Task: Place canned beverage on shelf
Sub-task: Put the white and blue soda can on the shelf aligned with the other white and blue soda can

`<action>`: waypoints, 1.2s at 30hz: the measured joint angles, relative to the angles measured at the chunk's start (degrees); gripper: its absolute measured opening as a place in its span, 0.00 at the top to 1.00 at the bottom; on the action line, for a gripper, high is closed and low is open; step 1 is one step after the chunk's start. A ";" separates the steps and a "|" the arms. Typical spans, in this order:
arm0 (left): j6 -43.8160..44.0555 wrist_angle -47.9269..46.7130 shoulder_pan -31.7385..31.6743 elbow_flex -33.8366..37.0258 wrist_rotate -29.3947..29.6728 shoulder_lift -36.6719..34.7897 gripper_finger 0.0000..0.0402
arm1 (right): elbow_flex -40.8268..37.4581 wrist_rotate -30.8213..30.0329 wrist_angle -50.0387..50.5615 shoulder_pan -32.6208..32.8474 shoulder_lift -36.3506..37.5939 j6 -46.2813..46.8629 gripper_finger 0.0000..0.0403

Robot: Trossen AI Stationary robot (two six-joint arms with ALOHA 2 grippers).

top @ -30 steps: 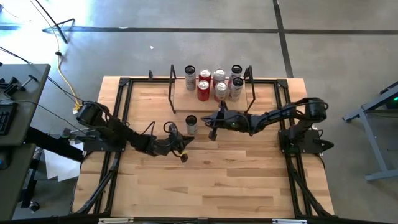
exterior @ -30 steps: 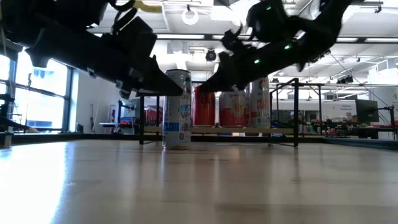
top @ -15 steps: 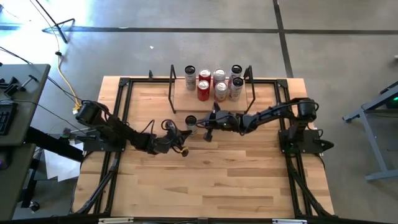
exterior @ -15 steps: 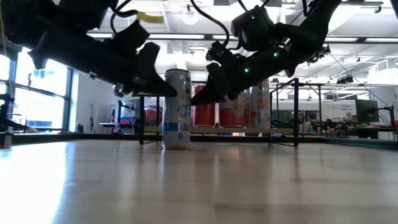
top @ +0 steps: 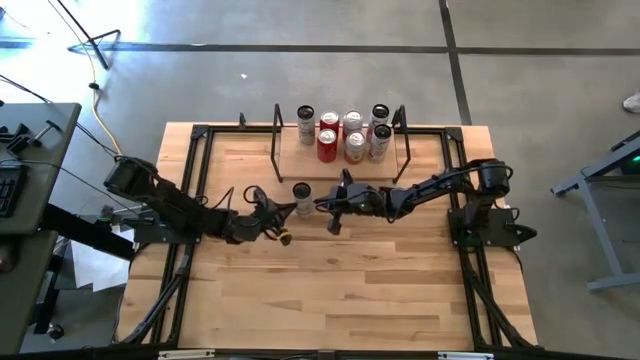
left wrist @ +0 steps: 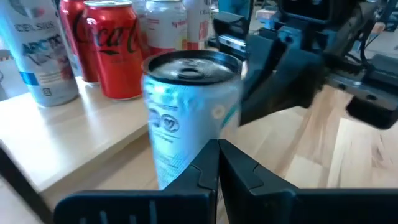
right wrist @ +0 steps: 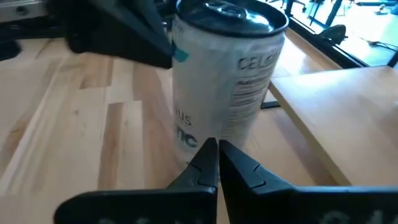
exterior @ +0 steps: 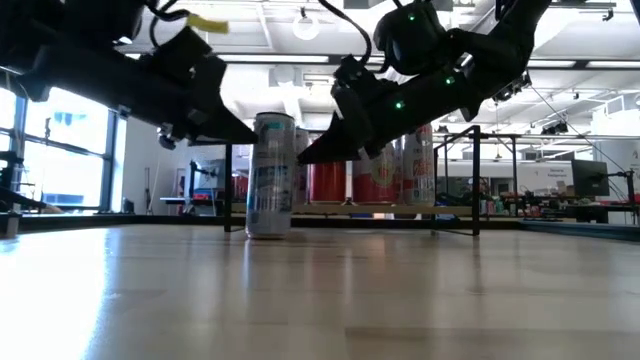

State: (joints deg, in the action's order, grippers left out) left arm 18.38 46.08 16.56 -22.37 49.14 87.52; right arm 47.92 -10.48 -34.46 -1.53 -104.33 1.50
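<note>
1. Just off the shelf's front edge, at about 7 o'clock from it, the pale blue-and-white tall aluminium can (top: pixel 302 192) stands upright on the light-wood counter (top: pixel 330 290), not yet on the low light-wood shelf with thin black end frames (top: pixel 296 160).
2. Both claws flank it: the left claw (top: pixel 280 209) at the can's 8 o'clock, the right claw (top: pixel 325 203) at its 3 o'clock. In each wrist view the two dark fingers lie pressed together, so both claws look closed and empty, neither gripping the can.
3. Risk: closed fingertips nudging a tall, narrow can from either side could tip or slide it; the two claws are near enough to knock each other.
4. Risk: the shelf already carries a cluster of red and white cans (top: pixel 347 134), so a careless placement could bump them. The free board lies towards its left end.
5. Hard to tell: whether either claw touches the can. The low view shows dark arm silhouettes overlapping it, and the can looks smeared in the left wrist view.
</note>
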 joint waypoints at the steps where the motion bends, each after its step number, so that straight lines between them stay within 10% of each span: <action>1: -0.33 -0.60 0.02 0.35 0.08 -0.93 1.00 | 0.00 -0.02 -0.04 0.23 0.00 -0.02 1.00; 13: -1.69 -22.06 1.74 -1.76 -16.09 -16.93 1.00 | 0.00 -0.24 1.58 0.96 0.00 -1.37 1.00; 20: -2.11 -45.88 3.16 -13.50 -13.61 -23.68 0.96 | 0.00 -0.26 5.10 0.96 0.02 -2.50 1.00; 36: 5.52 -63.87 -2.34 -25.98 -13.96 -15.22 0.24 | -1.82 -6.38 9.41 6.69 4.31 -6.02 1.00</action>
State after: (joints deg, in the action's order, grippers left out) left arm 23.90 -17.79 14.21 -48.34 35.18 72.31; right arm 46.10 -16.86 -25.04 5.15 -100.03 -4.52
